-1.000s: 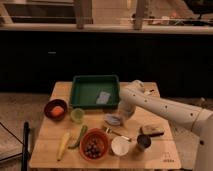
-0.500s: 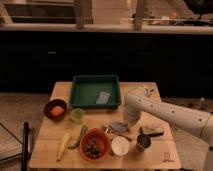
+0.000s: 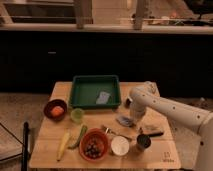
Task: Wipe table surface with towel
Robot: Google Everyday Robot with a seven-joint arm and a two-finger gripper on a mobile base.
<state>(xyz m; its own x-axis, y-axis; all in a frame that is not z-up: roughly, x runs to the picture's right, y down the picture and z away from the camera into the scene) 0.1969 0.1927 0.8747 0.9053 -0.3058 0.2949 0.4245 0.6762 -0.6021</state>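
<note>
The table surface (image 3: 165, 150) is a light tan wooden top with plank lines. On its right half lies the towel (image 3: 124, 120), a small grey-blue cloth, crumpled. My white arm reaches in from the right and bends down over it. The gripper (image 3: 133, 121) sits at the towel's right edge, low against the wood, shut on the towel.
A green tray (image 3: 79, 95) at the back holds a pale grey rectangular piece (image 3: 103, 97). On the left stand a red bowl (image 3: 55, 109) and a green cup (image 3: 76, 115). Near the front are a yellow vegetable (image 3: 63, 144), a bowl of dark fruit (image 3: 94, 145), a white cup (image 3: 120, 145) and a dark cup (image 3: 143, 142).
The gripper and the towel have slid a little to the right across the table. The arm's bend has shifted right with them.
</note>
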